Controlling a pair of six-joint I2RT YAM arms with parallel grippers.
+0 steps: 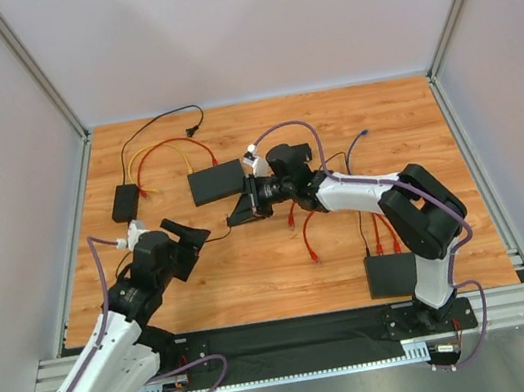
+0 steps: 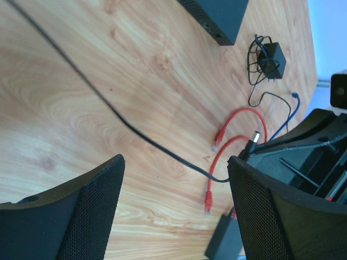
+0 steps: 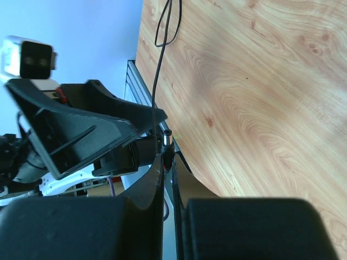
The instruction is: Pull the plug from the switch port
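The right gripper (image 3: 167,156) has its fingers pressed together on the plug (image 2: 254,137), a small barrel connector on the end of a thin black cable (image 2: 108,105). It holds the plug just in front of the switch (image 1: 217,181), off that box's right front corner, with the metal tip bare. From that, the plug looks to be out of its port. The tight pinch is probably there to keep so thin a thing from slipping. The cable runs slack over the table (image 1: 383,134) in front of the switch, which fits a plug that is free.

The left gripper (image 2: 174,168) hangs further out in front of the switch and to its left. Its fingers are spread wide, with only wood and cable between them, so it grips nothing. It seems placed facing the plug, perhaps to help, though that is a guess.

The switch's ports cannot be seen in any view. From above, the right gripper covers at most the switch's front right corner, and the left wrist camera catches only one corner, cut by the frame. Whether the fingers bear on the plug's body or on the cable just behind it is hard to tell. Red cables (image 2: 238,114) lie loose in front and to the right of the switch, and where their far ends go is unclear.
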